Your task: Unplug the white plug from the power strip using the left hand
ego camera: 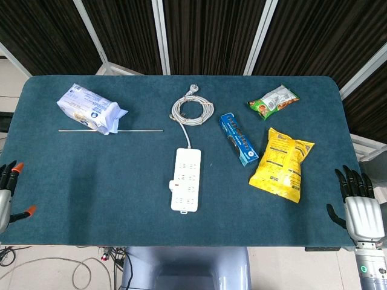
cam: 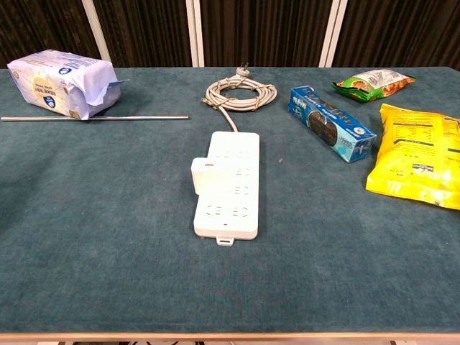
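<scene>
- Power strip [ego camera: 186, 179] lies flat near the middle of your table [ego camera: 72, 181], long axis running from 12 to 6 o'clock, sockets facing up.
- White plug [cam: 203, 176] sits against the strip's left long edge, at about 9 o'clock from its centre (a small red mark shows on its top in the chest view); it touches the strip, and nothing holds it.
- Cord [ego camera: 192, 110] leaves the strip's 12 o'clock end and is coiled in a loose ring further back, with its own pronged end at the far side of the coil.
- Your left hand [ego camera: 7, 192] is at the table's 8 o'clock edge, only partly in the head view, well apart from the plug; it holds nothing, with orange-tipped fingers apart.
- Your right hand [ego camera: 360, 208] hovers at the 4 o'clock edge, back of the hand up, dark fingers spread, empty.
- Tissue pack [ego camera: 91, 109] lies at 10 o'clock, with a thin metal rod [ego camera: 112, 130] just in front of it.
- Blue cookie box [ego camera: 237, 139] lies at 2 o'clock from the strip, a yellow snack bag [ego camera: 283, 164] to its right, and a green snack packet [ego camera: 274, 101] further back at 1 o'clock.
</scene>
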Robot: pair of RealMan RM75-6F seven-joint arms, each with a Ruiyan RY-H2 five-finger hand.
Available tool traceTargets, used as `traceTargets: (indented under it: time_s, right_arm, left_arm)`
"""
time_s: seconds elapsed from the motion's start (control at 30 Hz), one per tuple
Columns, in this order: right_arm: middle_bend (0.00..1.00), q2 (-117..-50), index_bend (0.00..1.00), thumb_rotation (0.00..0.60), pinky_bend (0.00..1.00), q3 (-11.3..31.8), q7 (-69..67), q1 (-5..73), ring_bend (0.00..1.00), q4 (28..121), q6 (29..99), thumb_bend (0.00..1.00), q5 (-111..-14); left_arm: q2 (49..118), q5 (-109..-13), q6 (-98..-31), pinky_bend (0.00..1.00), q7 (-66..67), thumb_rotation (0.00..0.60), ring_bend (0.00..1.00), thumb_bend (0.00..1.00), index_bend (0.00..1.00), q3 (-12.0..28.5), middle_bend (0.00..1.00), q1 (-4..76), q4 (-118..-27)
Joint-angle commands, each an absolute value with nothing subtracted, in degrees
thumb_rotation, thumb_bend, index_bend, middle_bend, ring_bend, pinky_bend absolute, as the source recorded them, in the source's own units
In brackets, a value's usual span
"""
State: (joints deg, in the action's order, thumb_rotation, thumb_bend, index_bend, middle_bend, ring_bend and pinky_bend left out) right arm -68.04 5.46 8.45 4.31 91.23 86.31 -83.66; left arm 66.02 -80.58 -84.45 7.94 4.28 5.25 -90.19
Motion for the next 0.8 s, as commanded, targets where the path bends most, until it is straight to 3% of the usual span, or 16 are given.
traceTargets:
  time_s: [0.03, 0.8]
  right_arm:
    - [0.00, -67.9, 0.00, 0.600, 0.00, 5.3, 8.6, 4.2, 0.00, 91.3, 86.3, 0.39, -83.8]
    - [0.00, -66.2, 0.00, 0.600, 0.00, 3.9, 7.4, 4.0, 0.00, 92.6, 86.0, 0.39, -86.1]
  left_arm:
    - [65.9, -80.6, -84.3, 0.03, 7.8, 0.600, 0.00, 0.00, 0.00, 4.2, 0.00, 5.2, -90.0]
    - [65.4, -82.1, -83.6, 0.03, 7.5, 0.600, 0.00, 0.00, 0.00, 3.6, 0.00, 5.8, -91.4]
